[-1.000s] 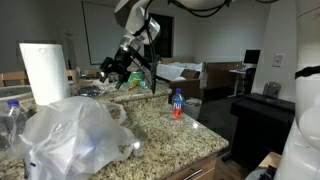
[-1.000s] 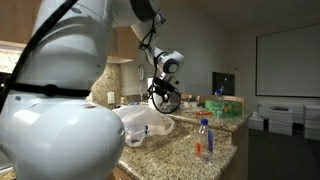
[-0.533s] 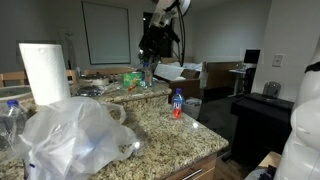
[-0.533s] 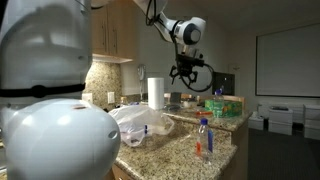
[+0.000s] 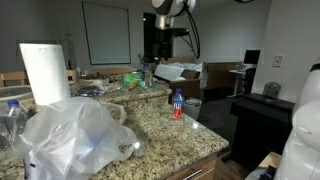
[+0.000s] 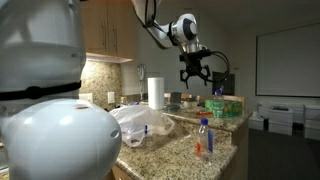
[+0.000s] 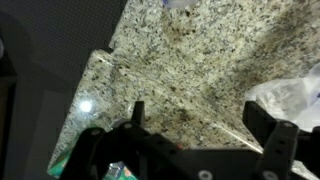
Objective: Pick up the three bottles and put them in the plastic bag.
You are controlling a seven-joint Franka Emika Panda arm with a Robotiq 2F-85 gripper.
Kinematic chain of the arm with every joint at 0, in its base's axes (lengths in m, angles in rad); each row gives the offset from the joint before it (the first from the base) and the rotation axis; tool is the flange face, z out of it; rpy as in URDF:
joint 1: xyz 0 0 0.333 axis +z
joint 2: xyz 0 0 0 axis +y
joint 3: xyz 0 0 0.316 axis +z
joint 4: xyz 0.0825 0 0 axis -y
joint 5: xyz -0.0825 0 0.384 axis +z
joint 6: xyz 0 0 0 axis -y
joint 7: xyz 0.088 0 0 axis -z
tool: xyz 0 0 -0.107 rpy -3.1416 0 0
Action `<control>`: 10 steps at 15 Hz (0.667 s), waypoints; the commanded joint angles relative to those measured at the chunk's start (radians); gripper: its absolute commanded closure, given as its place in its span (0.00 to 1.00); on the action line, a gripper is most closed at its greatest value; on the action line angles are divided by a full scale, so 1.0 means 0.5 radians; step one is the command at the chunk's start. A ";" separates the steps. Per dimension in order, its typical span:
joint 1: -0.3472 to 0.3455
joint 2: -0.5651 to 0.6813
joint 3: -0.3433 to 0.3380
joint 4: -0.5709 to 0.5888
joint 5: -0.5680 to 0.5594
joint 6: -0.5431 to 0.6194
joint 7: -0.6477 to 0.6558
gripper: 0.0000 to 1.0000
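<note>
A small clear blue-capped plastic bottle (image 5: 177,103) is seen upright, cap up, on the speckled granite counter (image 5: 172,130), apart from the crinkled white plastic bag (image 5: 75,135). The black gripper (image 6: 196,79) is held high, jaws spread, empty.

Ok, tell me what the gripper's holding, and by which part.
Nothing. The gripper hangs above the counter, jaws spread, with only granite between them.

The tabletop (image 5: 195,128) is speckled granite, beige flecked with brown and black. On it, a clear bottle (image 5: 177,103) has a blue cap and red label. The plastic bag (image 5: 75,135) is translucent white and the paper-towel roll (image 5: 44,72) plain white. Above the tabletop, the pincer (image 6: 196,78) is black.
</note>
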 commanded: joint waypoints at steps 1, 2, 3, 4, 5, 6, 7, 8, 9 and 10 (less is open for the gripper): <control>-0.011 -0.183 0.009 -0.319 -0.314 0.070 0.451 0.00; -0.020 -0.204 0.010 -0.368 -0.386 0.042 0.573 0.00; -0.038 -0.227 -0.002 -0.436 -0.437 0.042 0.679 0.00; -0.056 -0.246 -0.014 -0.491 -0.467 0.046 0.786 0.00; -0.086 -0.247 -0.057 -0.545 -0.428 0.064 0.833 0.00; -0.107 -0.251 -0.083 -0.586 -0.394 0.067 0.894 0.00; -0.133 -0.233 -0.117 -0.615 -0.354 0.085 0.936 0.00; -0.153 -0.226 -0.138 -0.638 -0.333 0.085 0.998 0.00; -0.168 -0.195 -0.154 -0.650 -0.307 0.092 1.067 0.00; -0.183 -0.186 -0.170 -0.673 -0.276 0.110 1.130 0.00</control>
